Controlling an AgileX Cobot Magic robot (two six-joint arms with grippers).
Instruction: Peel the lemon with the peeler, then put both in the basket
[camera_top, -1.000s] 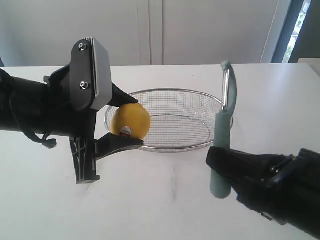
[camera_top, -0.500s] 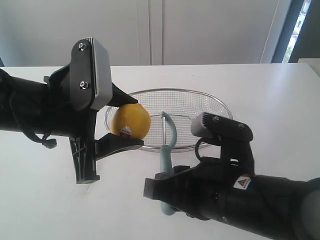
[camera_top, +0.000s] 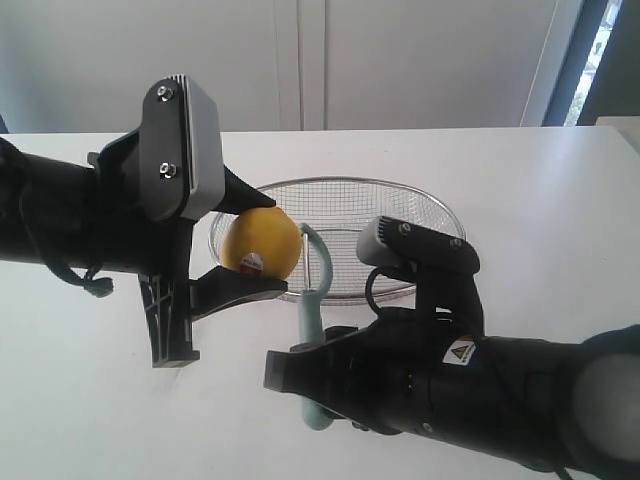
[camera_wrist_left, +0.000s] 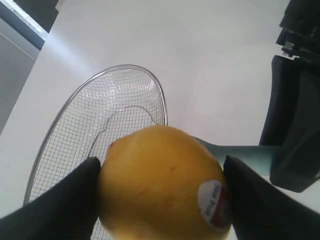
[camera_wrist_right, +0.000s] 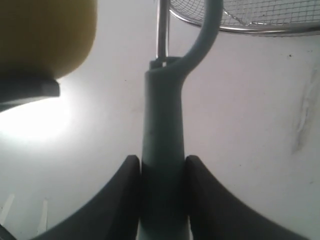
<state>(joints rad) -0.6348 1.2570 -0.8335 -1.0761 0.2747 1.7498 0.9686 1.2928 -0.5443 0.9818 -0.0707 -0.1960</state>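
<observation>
Beside the basket (camera_top: 400, 188), the left claw (camera_top: 268, 247) holds the lemon (camera_top: 258, 240) and the right claw (camera_wrist_right: 162, 175) holds the peeler (camera_top: 310, 315), so press its blade (camera_wrist_right: 161, 30) softly.

Wire basket (camera_top: 380, 215) on white table (camera_top: 560, 210)

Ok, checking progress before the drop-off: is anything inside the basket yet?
Only bare wire mesh shows inside the basket. Its near part is covered by the lemon, the peeler and the right arm, so that part cannot be checked.
</observation>
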